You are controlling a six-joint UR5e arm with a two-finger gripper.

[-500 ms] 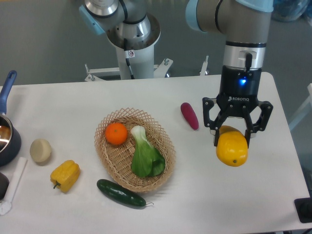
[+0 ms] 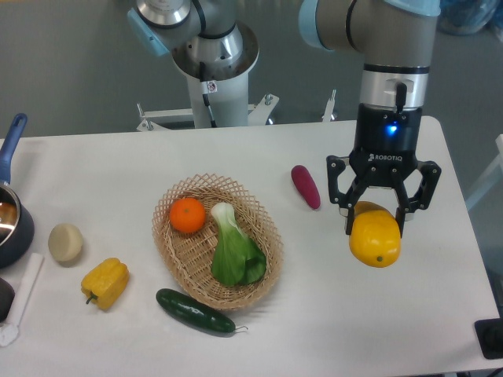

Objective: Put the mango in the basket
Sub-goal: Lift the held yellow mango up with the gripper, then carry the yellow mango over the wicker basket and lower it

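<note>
The mango (image 2: 375, 238), glossy yellow-orange with a small dark spot, is at the right side of the table. My gripper (image 2: 375, 225) comes down from above and is shut on the mango, its dark fingers on either side of the fruit's upper part. The mango hangs well above the table. The tan wicker basket (image 2: 169, 247) lies left of it, near the table's middle. It holds a round orange (image 2: 187, 215) and a green bok choy (image 2: 232, 250).
A purple sweet potato (image 2: 305, 186) lies between basket and gripper. A dark cucumber (image 2: 194, 311) sits by the basket's front rim. A yellow bell pepper (image 2: 104, 282), a pale potato (image 2: 65, 242) and a dark blue pot (image 2: 11, 220) stand at the left.
</note>
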